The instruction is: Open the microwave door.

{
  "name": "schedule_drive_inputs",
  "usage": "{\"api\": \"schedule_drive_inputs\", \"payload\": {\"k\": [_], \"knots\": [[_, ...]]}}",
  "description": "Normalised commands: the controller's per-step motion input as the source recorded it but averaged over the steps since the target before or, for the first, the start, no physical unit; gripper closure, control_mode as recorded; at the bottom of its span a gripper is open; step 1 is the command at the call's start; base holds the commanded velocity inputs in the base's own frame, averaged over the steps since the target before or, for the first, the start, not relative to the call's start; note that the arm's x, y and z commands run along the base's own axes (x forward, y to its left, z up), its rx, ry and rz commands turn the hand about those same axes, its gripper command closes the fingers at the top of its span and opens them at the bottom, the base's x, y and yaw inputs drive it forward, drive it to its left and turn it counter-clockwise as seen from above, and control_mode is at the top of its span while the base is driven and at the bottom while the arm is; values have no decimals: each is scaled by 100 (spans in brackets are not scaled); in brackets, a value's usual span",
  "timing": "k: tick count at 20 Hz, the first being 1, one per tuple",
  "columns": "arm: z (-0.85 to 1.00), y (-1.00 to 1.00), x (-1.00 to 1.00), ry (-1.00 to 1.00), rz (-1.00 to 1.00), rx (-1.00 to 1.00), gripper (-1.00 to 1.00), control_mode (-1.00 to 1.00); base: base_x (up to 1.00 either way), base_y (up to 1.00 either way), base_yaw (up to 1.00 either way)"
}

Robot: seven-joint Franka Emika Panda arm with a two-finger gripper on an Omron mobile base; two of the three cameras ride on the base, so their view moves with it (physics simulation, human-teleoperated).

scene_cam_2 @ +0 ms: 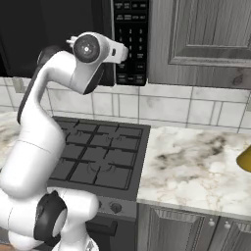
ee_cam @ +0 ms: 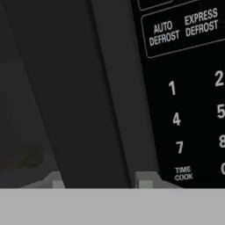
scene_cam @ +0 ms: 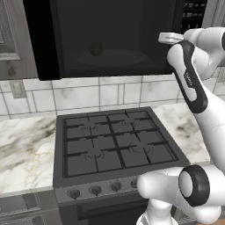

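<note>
The microwave door [scene_cam: 40, 39], a wide glossy black panel, is closed, facing the left base view. The dark cavity [scene_cam: 110, 39] shows behind it, with a round plate and a small round object [scene_cam: 96, 48] inside. My gripper [scene_cam: 165, 38] [scene_cam_2: 122, 51] is up at the cavity's right edge, beside the keypad panel [scene_cam_2: 130, 39] [ee_cam: 184, 88]. In the hand view the gripper [ee_cam: 100, 182] is open, its pale fingertips [ee_cam: 145, 181] wide apart. A dark upright strip of the microwave front [ee_cam: 88, 110] lies ahead of them, and nothing is held. The door's bar handle is hidden.
A black gas stove [scene_cam: 118, 145] with a row of knobs sits directly below the microwave. Marble counter [scene_cam_2: 196, 162] runs on both sides, with a yellow object [scene_cam_2: 245, 159] at the far right edge. A grey wall cabinet [scene_cam_2: 206, 34] hangs right of the keypad. My own arm crosses the right of the left base view.
</note>
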Motion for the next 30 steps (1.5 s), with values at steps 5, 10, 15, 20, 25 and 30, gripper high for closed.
{"api": "schedule_drive_inputs", "payload": {"k": [5,10,15,20,25,30], "knots": [[0,0,-100,2,21,0,100,-100,0,0,0],[0,0,-100,-4,31,0,100,-100,0,0,0],[0,0,-100,-7,34,0,100,-100,0,0,0],[1,6,-87,-11,23,-3,100,-100,0,0,0],[11,-3,-59,-18,5,-10,-100,-100,0,0,0],[2,-35,-18,-29,0,-14,-100,-100,0,0,0]]}}
